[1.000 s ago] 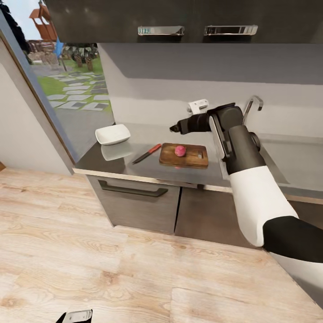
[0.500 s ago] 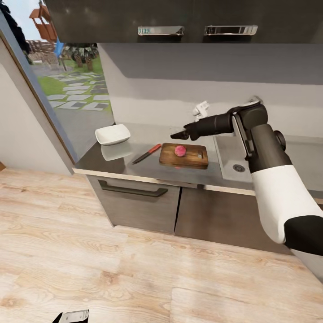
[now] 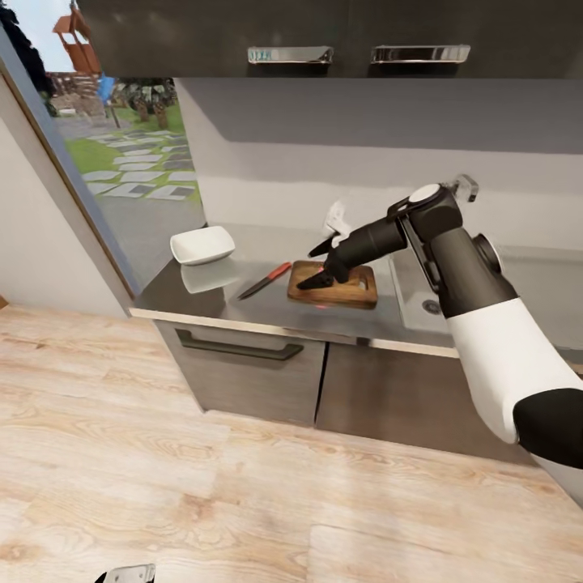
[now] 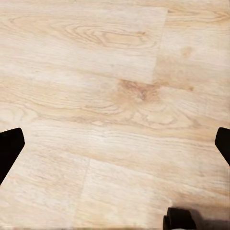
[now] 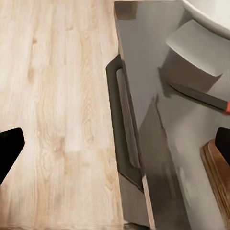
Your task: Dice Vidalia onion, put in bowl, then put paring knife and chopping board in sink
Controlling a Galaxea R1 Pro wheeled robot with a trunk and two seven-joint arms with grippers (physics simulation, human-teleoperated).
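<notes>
- I see my right claw (image 3: 312, 279) over the chopping board (image 3: 356, 290), fingers spread, empty;
- paring knife (image 3: 264, 280) on worktop (image 3: 202, 301) beside the board;
- left claw (image 4: 115, 143) spread above the floor (image 4: 115, 72).

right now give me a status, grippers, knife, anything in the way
Right gripper open over chopping board. Left gripper open, above floor. Paring knife untouched on countertop, beside the board. Nothing blocking it.

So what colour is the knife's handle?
Red-orange; the paring knife shows best in the head view, beside the chopping board.
</notes>
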